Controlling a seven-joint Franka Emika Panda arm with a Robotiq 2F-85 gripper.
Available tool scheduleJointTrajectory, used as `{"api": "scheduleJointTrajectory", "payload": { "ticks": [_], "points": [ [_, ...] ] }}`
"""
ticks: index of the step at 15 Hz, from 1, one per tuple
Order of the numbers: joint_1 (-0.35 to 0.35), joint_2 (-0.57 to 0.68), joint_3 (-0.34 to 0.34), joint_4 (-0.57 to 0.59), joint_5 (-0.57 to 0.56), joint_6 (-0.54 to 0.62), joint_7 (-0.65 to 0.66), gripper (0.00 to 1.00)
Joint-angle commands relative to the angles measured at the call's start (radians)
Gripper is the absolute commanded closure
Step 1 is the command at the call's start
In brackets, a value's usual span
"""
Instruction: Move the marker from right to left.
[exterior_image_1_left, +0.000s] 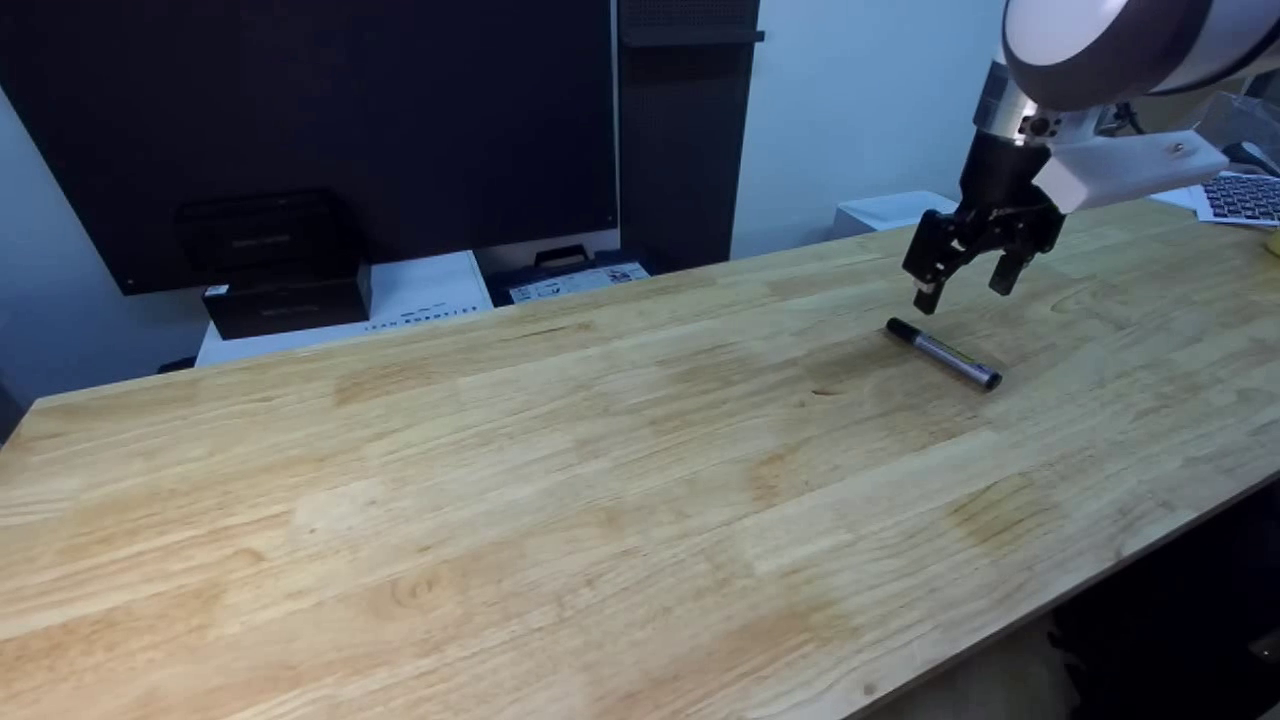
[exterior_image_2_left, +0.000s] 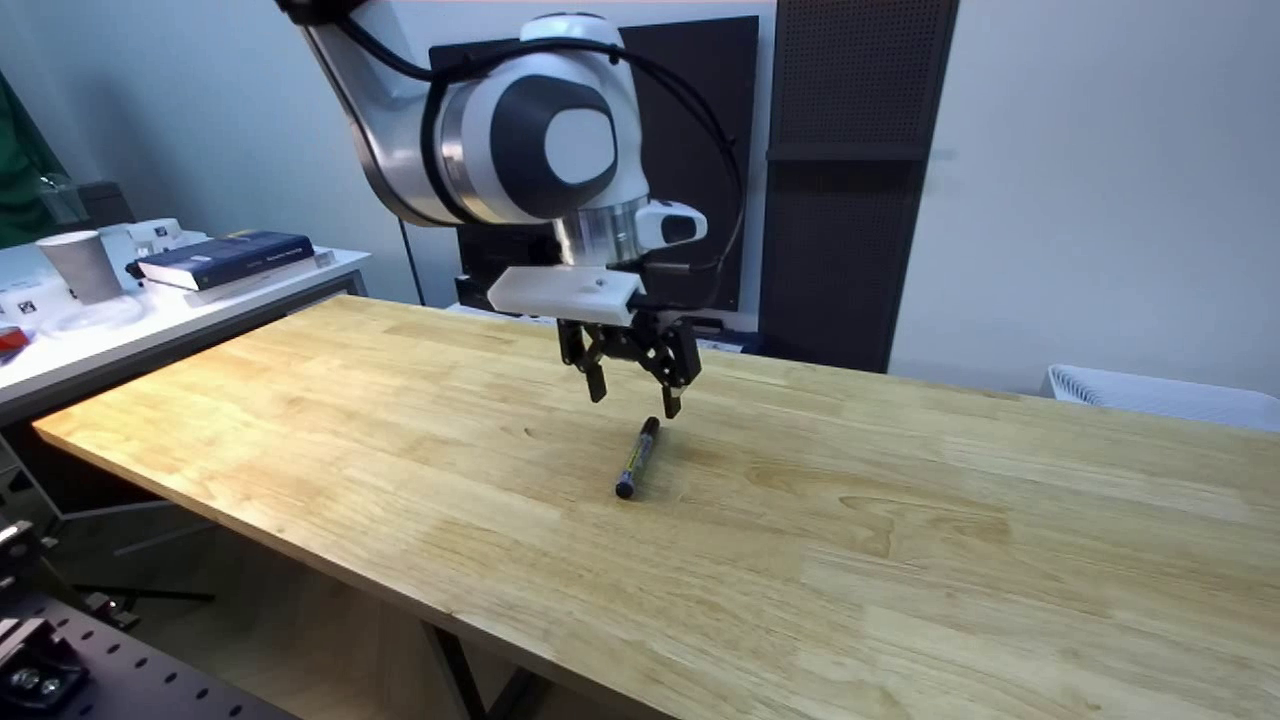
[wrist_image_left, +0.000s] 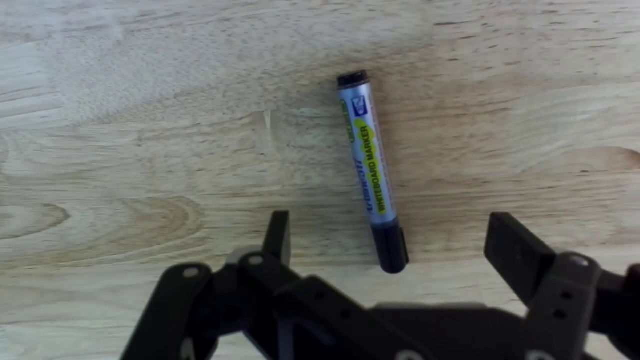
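Observation:
The marker lies flat on the wooden table, a silver-grey barrel with a black cap and black end. It shows in both exterior views, as the marker and the marker. In the wrist view the marker points away from the jaws, with its capped end between them and the barrel beyond. My gripper is open and empty. In an exterior view the gripper hangs a little above the table, over the capped end. In the wrist view the fingers of the gripper stand apart on either side of the cap, not touching it.
The wooden table is wide, with its front edge in view. Behind it stand a black box and a dark panel. A keyboard lies at the far right. Books and a cup sit on a side table.

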Motion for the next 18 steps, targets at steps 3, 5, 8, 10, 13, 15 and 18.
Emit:
{"api": "scheduleJointTrajectory", "payload": {
  "ticks": [3, 5, 8, 10, 13, 15, 18],
  "points": [
    [-0.035, 0.125, 0.013, 0.147, 0.003, -0.106, -0.073, 0.00],
    [-0.026, 0.102, 0.006, 0.109, 0.006, -0.088, -0.061, 0.00],
    [-0.027, 0.127, 0.001, 0.131, 0.004, -0.109, -0.063, 0.00],
    [-0.014, 0.126, 0.005, 0.129, -0.003, -0.072, -0.062, 0.00],
    [-0.024, 0.151, 0.042, 0.143, 0.018, -0.046, -0.075, 0.00],
    [-0.036, 0.161, 0.071, 0.150, 0.029, -0.047, -0.090, 0.00],
    [-0.048, 0.173, 0.094, 0.160, 0.042, -0.051, -0.101, 0.00]
  ]
}}
